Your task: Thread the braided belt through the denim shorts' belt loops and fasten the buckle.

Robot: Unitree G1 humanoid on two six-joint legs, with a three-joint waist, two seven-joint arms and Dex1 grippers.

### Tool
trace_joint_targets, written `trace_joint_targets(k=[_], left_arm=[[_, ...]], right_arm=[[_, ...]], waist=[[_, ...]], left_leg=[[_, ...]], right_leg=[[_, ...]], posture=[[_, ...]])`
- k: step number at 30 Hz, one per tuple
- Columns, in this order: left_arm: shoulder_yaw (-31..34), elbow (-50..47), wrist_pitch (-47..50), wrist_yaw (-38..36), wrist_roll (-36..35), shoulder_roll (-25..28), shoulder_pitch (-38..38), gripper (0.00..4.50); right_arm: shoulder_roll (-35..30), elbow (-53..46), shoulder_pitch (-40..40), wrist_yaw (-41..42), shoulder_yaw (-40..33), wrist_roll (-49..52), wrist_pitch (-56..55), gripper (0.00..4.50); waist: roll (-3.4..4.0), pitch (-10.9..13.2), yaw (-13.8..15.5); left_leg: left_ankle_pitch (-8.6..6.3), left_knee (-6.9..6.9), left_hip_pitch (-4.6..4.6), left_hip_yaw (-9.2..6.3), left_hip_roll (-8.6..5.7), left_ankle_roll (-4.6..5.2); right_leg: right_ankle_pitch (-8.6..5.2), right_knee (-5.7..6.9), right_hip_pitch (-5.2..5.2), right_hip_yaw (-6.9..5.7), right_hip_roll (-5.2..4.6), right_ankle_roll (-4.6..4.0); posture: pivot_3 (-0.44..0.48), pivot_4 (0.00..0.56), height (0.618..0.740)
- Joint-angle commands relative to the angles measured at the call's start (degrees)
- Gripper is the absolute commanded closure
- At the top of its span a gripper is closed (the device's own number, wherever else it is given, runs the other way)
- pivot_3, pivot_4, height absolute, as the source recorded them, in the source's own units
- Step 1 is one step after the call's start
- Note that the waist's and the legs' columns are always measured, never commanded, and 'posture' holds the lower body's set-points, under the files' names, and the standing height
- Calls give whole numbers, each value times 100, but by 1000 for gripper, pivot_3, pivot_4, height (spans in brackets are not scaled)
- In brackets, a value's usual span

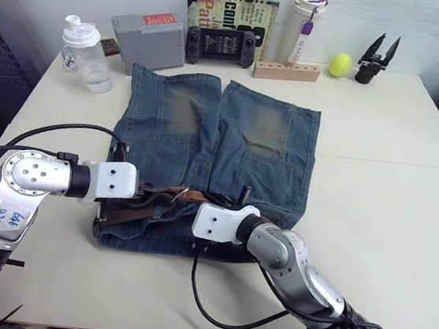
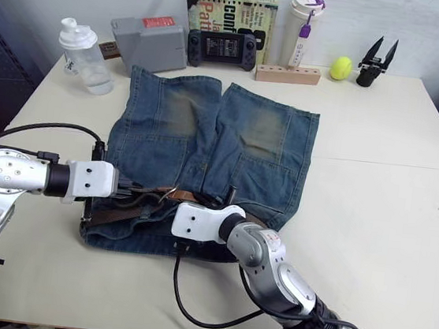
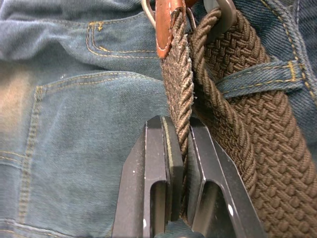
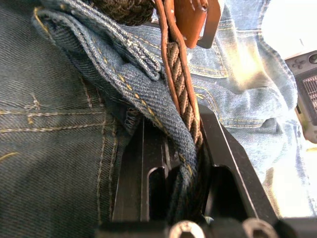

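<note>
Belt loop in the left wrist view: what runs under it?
The belt passes under the loop, which crosses over the braid. The stretch of braid beneath the strip and the waistband behind it are covered.

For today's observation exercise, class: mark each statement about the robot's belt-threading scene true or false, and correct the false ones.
1. The left gripper is clamped on the braided belt. True.
2. The denim shorts hang off the table edge. False: they lie flat on it.
3. The belt passes under a belt loop. True.
4. The right gripper is open and free of everything. False: it pinches belt and denim together.
5. A yellow ball sits at the table's far edge. True.
</note>
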Motion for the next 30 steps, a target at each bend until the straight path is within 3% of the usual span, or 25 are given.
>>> trace_joint_targets(k=[1, 8, 12, 23, 30], left_arm=[[-287, 94, -428, -81, 262, 26, -251, 4500], [-729, 505, -1072, 40, 794, -147, -794, 4500], [-944, 679, -1274, 243, 885, -523, -893, 4500], [-1199, 411, -423, 545, 585, -1812, -376, 4500], [-1390, 702, -488, 622, 776, -2166, -490, 4500]], right_arm=[[153, -167, -29, 20, -107, -86, -224, 4447], [226, -131, -1, 54, -111, -111, -253, 4447], [288, -105, 40, 73, -137, -140, -274, 4447], [239, -144, 156, 336, -236, -239, -413, 4447], [-154, -549, 408, 1280, -359, -11, -97, 4447]], waist=[[0, 0, 0], [0, 0, 5], [0, 0, 9], [-2, -1, 81], [-3, -3, 220]], left_leg=[[0, 0, 0, 0, 0, 0], [0, 0, 0, 3, 0, 0], [0, 9, -4, 19, -1, 0], [0, 33, -6, 16, -2, 0], [0, 45, -4, 15, -6, 1]], right_leg=[[0, 1, 0, 0, 0, 0], [0, 1, 0, -1, 0, 0], [0, 7, 0, -6, 0, 0], [0, 34, 1, -6, -3, 0], [0, 34, 13, -4, -6, 0]], posture=[[0, 150, 731], [0, 150, 731], [0, 150, 731], [0, 150, 731], [0, 150, 731]])
